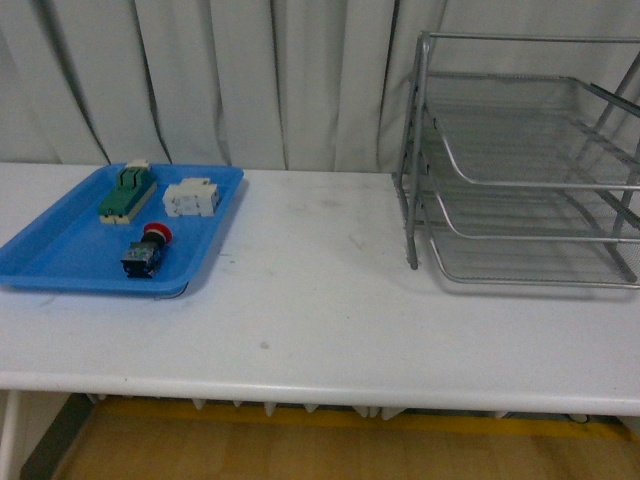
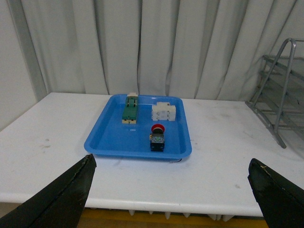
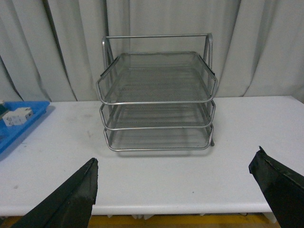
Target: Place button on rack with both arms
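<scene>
The button (image 1: 148,251), red cap on a dark body, lies in the blue tray (image 1: 60,262) at the table's left; it also shows in the left wrist view (image 2: 157,137). The silver three-tier wire rack (image 1: 520,170) stands at the right and shows in the right wrist view (image 3: 157,97). Neither arm shows in the front view. My left gripper (image 2: 175,190) is open and empty, short of the table's front edge, facing the tray. My right gripper (image 3: 180,190) is open and empty, short of the front edge, facing the rack.
In the blue tray (image 2: 109,140) lie a green-and-beige block (image 1: 126,191) and a white terminal block (image 1: 192,198). Grey curtains hang behind the white table (image 1: 320,320). The tray's corner shows in the right wrist view (image 3: 19,126).
</scene>
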Available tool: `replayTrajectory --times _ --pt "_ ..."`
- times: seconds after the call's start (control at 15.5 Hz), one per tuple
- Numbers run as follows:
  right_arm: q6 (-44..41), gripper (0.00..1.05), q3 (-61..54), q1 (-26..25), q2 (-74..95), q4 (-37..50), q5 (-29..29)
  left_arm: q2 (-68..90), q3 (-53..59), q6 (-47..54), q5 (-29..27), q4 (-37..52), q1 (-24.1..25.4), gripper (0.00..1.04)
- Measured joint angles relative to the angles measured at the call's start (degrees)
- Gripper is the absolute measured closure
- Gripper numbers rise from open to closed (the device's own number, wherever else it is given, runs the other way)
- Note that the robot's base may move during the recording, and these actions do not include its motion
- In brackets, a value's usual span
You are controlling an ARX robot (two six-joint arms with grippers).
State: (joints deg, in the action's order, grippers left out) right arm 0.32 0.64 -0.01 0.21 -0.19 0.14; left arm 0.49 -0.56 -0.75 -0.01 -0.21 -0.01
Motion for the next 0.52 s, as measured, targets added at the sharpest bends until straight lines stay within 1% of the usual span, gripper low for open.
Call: replayTrajectory --times 0.52 --pt "0.0 0.06 0.0 0.0 0.0 0.0 0.0 0.0 0.0 0.0 0.0 0.0 0.0 0.07"
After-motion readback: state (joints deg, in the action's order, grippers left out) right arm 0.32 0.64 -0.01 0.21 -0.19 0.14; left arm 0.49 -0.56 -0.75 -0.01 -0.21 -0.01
